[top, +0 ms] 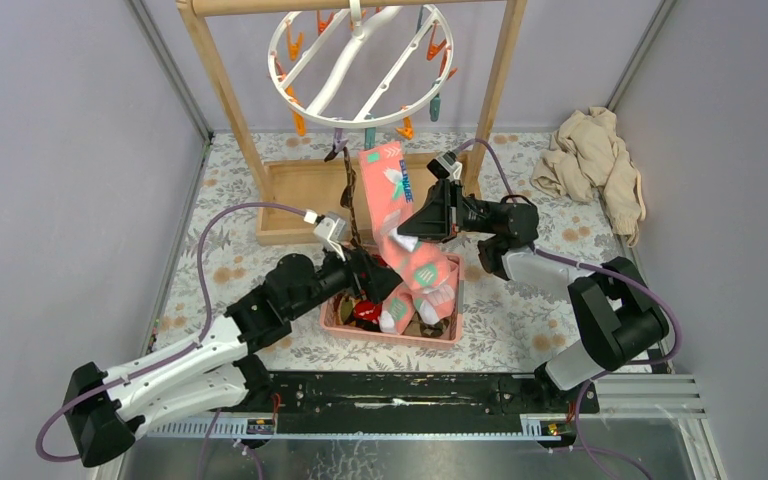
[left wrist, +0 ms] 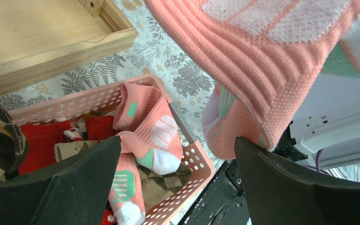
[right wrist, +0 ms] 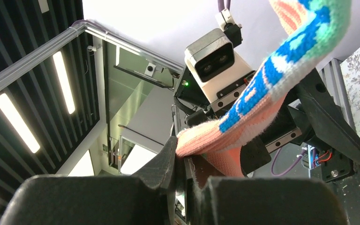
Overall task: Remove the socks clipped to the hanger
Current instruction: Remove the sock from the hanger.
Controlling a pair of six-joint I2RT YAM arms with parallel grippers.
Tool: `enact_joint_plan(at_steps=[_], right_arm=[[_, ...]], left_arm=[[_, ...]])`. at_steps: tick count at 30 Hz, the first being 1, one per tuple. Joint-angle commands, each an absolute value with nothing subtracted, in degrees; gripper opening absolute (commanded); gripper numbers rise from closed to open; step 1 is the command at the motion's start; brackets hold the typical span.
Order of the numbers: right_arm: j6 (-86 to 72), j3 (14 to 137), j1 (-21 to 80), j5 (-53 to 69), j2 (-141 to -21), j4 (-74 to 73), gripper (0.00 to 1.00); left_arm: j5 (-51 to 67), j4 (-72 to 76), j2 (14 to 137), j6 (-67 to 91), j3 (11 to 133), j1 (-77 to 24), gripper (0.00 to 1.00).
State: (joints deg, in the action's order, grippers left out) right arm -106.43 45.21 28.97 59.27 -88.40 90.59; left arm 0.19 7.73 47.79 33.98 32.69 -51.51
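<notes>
your right gripper pinches the pink sock at frame centre, likely to tug it off the hanger; left gripper gapes empty over the pink basket.

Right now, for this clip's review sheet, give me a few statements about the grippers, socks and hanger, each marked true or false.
1. The right gripper is shut on a pink sock. True.
2. The left gripper is clamped on a sock. False: its jaws stand wide open and hold nothing.
3. The pink basket has several socks in it. True.
4. The hanger lies flat on the table. False: it hangs from the top bar of the wooden rack.
5. The beige cloth heap sits in the basket. False: it lies on the table at the far right corner.
</notes>
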Motion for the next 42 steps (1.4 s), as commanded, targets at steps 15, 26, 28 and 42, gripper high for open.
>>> enact_joint_plan(at_steps=[15, 26, 28, 42], right_arm=[[-100.5, 47.1, 30.1, 57.6, -88.2, 90.9, 0.1], [-100.4, 47.3, 30.3, 57.4, -88.9, 90.9, 0.1], [-100.4, 47.2, 30.3, 57.3, -89.0, 90.9, 0.1], [-100.5, 48.7, 32.6, 55.8, -90.8, 91.2, 0.1]], left_arm=[[-14.4, -4.0, 35.2, 31.7, 32.0, -53.0, 0.98], [-15.3, -2.8, 30.5, 29.8, 30.0, -53.0, 0.98], [-15.6, -3.0, 29.5, 29.6, 29.8, -53.0, 0.99], [-5.1, 7.5, 36.1, 26.0, 29.9, -53.0, 0.98]])
